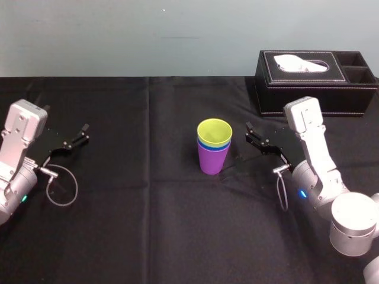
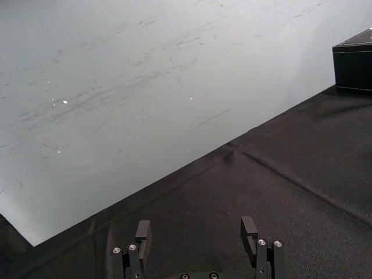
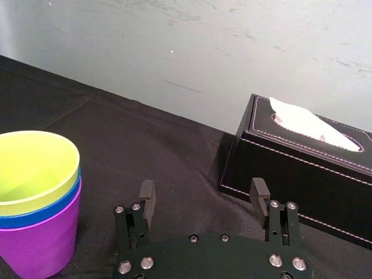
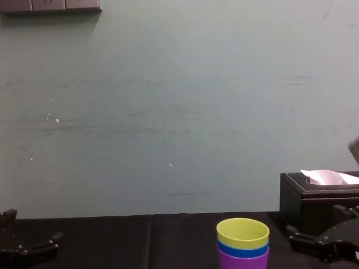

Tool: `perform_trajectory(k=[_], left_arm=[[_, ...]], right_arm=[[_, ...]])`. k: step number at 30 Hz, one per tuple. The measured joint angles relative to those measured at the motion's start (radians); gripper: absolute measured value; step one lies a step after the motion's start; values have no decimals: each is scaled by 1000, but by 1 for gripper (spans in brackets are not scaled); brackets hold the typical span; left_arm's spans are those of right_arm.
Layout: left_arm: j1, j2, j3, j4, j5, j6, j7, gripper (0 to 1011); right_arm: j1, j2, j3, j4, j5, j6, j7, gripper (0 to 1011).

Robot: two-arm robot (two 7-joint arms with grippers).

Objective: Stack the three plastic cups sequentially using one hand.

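Head view: tissue box [image 1: 317, 89] right-rear of stacked cups [image 1: 214, 149].

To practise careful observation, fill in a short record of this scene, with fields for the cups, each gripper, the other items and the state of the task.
Cups: yellow-green cup nested in blue cup, which sits in purple cup; one upright stack at mid-table
Right gripper: open, empty, just right of the stack, not touching it
Left gripper: open, empty, at the table's left, far from the cups
Other items: black tissue box at rear right
Surface: black tablecloth
Task state: all three cups stacked
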Motion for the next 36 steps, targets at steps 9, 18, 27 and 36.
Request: perform_trajectory(k=[9,18,27,36], left_arm=[[0,0,0,0,0,0,0,1011],[0,0,0,0,0,0,0,1011],[0,0,0,0,0,0,0,1011],[0,0,0,0,0,0,0,1011]], right_arm=[[0,0,0,0,0,0,0,1003],[0,0,0,0,0,0,0,1003],[0,0,0,0,0,0,0,1004],[0,0,0,0,0,0,0,1003]])
